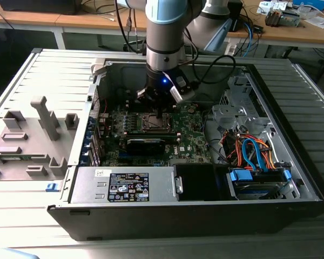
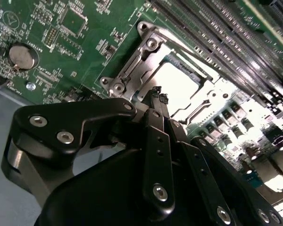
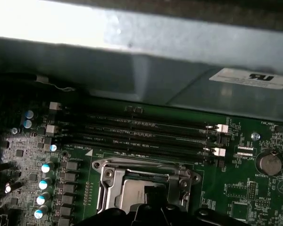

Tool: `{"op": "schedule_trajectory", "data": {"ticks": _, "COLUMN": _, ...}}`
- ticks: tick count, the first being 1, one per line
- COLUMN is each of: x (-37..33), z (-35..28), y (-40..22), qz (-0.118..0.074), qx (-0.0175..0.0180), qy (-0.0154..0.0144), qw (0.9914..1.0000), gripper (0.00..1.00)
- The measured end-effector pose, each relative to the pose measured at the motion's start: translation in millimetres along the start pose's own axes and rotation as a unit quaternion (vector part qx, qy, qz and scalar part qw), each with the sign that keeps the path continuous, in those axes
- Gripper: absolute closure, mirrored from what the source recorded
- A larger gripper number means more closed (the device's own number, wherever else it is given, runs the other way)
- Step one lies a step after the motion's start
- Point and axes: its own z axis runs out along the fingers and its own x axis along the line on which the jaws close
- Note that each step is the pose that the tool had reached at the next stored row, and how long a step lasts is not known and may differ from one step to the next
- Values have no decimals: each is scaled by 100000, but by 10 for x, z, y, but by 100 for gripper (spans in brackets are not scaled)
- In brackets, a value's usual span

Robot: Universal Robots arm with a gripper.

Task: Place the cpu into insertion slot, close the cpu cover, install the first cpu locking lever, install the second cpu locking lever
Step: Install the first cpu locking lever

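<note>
Gripper [image 1: 161, 108] hovers directly over the insertion slot [image 1: 153, 122] in the exterior view. Second wrist view: fingers pinched together, holding nothing, tips just above the cpu [image 2: 177, 87], seated beneath the cpu cover [image 2: 153, 52]. First wrist view: the cpu cover [image 3: 144, 167] lies flat; pressing squarely downward looks wise.

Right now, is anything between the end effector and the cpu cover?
Nothing that I can see. In the second wrist view the end effector hangs just above the cpu cover, which lies closed over the cpu, with no cable or part between them.
</note>
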Motion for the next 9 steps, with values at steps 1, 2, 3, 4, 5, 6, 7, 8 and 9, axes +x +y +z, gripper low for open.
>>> {"op": "schedule_trajectory", "data": {"ticks": 1, "x": 0, "z": -1, "y": -7, "qz": -8, "qx": 174, "qy": 26, "qw": 100000, "gripper": 89}}
{"op": "schedule_trajectory", "data": {"ticks": 2, "x": 1, "z": -1, "y": -16, "qz": -15, "qx": 371, "qy": 54, "qw": 99999, "gripper": 89}}
{"op": "schedule_trajectory", "data": {"ticks": 3, "x": 3, "z": -2, "y": -24, "qz": -12, "qx": 574, "qy": 79, "qw": 99998, "gripper": 89}}
{"op": "schedule_trajectory", "data": {"ticks": 4, "x": 4, "z": -11, "y": -30, "qz": -9, "qx": 774, "qy": 114, "qw": 99997, "gripper": 89}}
{"op": "schedule_trajectory", "data": {"ticks": 5, "x": 4, "z": -25, "y": -31, "qz": -13, "qx": 913, "qy": 138, "qw": 99996, "gripper": 89}}
{"op": "schedule_trajectory", "data": {"ticks": 6, "x": 2, "z": -68, "y": -31, "qz": -22, "qx": 1025, "qy": 144, "qw": 99995, "gripper": 89}}
{"op": "schedule_trajectory", "data": {"ticks": 7, "x": 2, "z": -91, "y": -32, "qz": -24, "qx": 1051, "qy": 148, "qw": 99994, "gripper": 89}}
{"op": "schedule_trajectory", "data": {"ticks": 8, "x": 2, "z": -111, "y": -32, "qz": -23, "qx": 1055, "qy": 144, "qw": 99994, "gripper": 89}}
{"op": "schedule_trajectory", "data": {"ticks": 9, "x": 2, "z": -136, "y": -32, "qz": -20, "qx": 1081, "qy": 151, "qw": 99994, "gripper": 89}}
